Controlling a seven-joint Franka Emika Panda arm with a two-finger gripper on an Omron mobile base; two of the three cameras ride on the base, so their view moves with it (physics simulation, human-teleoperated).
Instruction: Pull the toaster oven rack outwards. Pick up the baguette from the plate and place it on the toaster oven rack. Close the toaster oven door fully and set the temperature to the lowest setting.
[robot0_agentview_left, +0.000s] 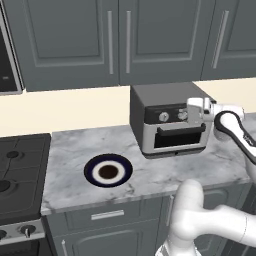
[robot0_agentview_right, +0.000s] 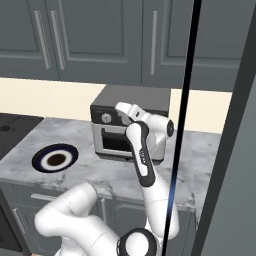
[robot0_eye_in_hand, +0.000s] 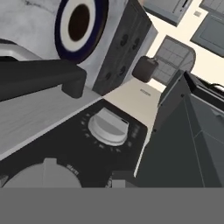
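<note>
The boxy dark grey toaster oven (robot0_agentview_left: 167, 120) with its silver front frame stands on the far right part of the grey-veined marble tabletop (robot0_agentview_left: 70, 150), against the cream wall. Its silver-framed toaster oven door (robot0_agentview_left: 180, 137), with a dark glass window and a dark handle bar, stands upright against the front, shut. Above the door runs the black control strip with round silver knobs; the left-hand knob (robot0_agentview_left: 163, 117) shows plainly in the left base view, and the hand view looks closely at a ribbed round silver knob (robot0_eye_in_hand: 108, 127) ringed by small pale markings.

The white pincer (robot0_agentview_left: 200, 112) is at the right end of that control strip, right at the oven's front. Whether its fingers stand apart or together cannot be told from these views, nor whether they touch a knob.

To the left of the oven, nearer the front edge of the tabletop, lies the round dark navy plate (robot0_agentview_left: 108, 170) with a white ring and dark brown centre, flat and bare. Well to its left sits a black stove (robot0_agentview_left: 20, 170) with round burners. Grey panelled wall cabinets (robot0_agentview_left: 120, 40) with slim metal handles hang above.
</note>
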